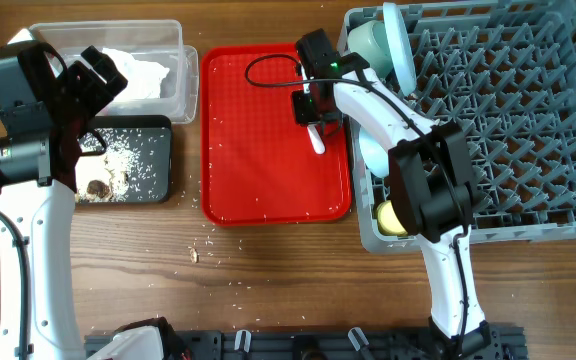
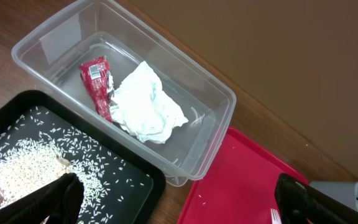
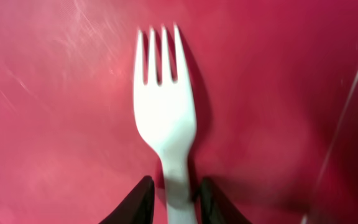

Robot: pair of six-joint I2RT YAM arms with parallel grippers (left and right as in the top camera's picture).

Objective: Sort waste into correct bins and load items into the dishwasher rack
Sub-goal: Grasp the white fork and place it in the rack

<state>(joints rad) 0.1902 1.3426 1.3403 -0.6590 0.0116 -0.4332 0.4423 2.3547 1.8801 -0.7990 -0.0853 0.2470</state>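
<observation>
Both right pincer fingers flanked the fork handle, clamped or not I couldn't tell; a square squeeze looked wise before lifting toward three o'clock.

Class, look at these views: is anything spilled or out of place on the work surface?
Yes. Rice-like crumbs lie scattered on the wooden table just off a corner of the red tray, outside the black tray holding the other scraps. More specks dot the red tray itself.

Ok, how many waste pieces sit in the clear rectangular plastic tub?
2: a small red snack wrapper lying centrally, a crumpled white napkin against it. More could hide beneath the napkin.
</observation>
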